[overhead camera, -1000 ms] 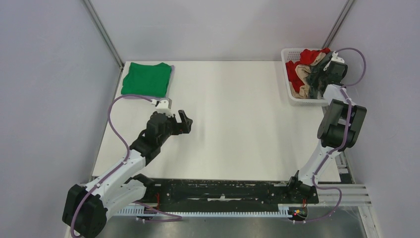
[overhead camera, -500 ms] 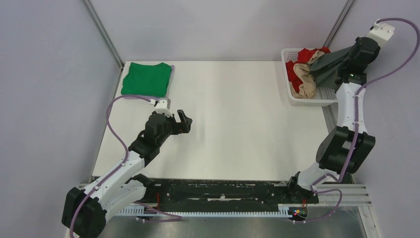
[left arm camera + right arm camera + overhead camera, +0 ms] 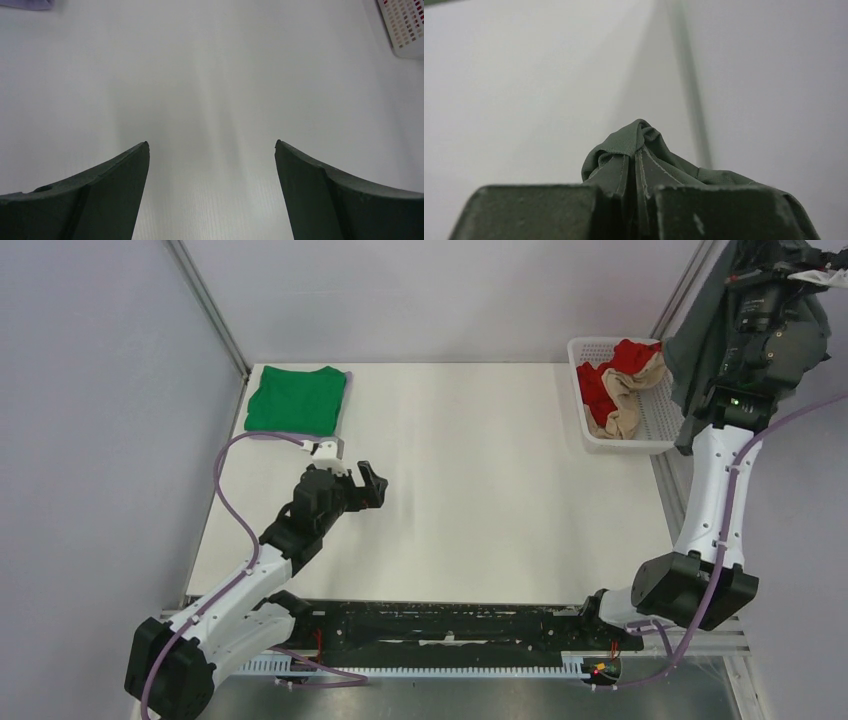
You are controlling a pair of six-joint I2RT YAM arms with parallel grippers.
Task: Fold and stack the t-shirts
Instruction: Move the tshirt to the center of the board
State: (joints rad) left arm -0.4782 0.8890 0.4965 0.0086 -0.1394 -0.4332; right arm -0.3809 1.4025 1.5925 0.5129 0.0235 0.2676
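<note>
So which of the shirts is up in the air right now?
The dark grey shirt, dangling from the right gripper; the green shirt lies flat on the table.

The top view looks down from above the near edge onto the whole table [image 3: 480, 490]. The left wrist view sits low over it, facing far right, and shares the basket [image 3: 406, 25] corner. The right wrist view, high at far right, faces a wall, with the grey shirt [image 3: 634, 145] close.

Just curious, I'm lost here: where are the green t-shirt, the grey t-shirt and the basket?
green t-shirt [image 3: 296, 400], top view, middle of cloth
dark grey t-shirt [image 3: 695, 350], top view, hanging fold
white lattice basket [image 3: 652, 412], top view, bare floor
</note>
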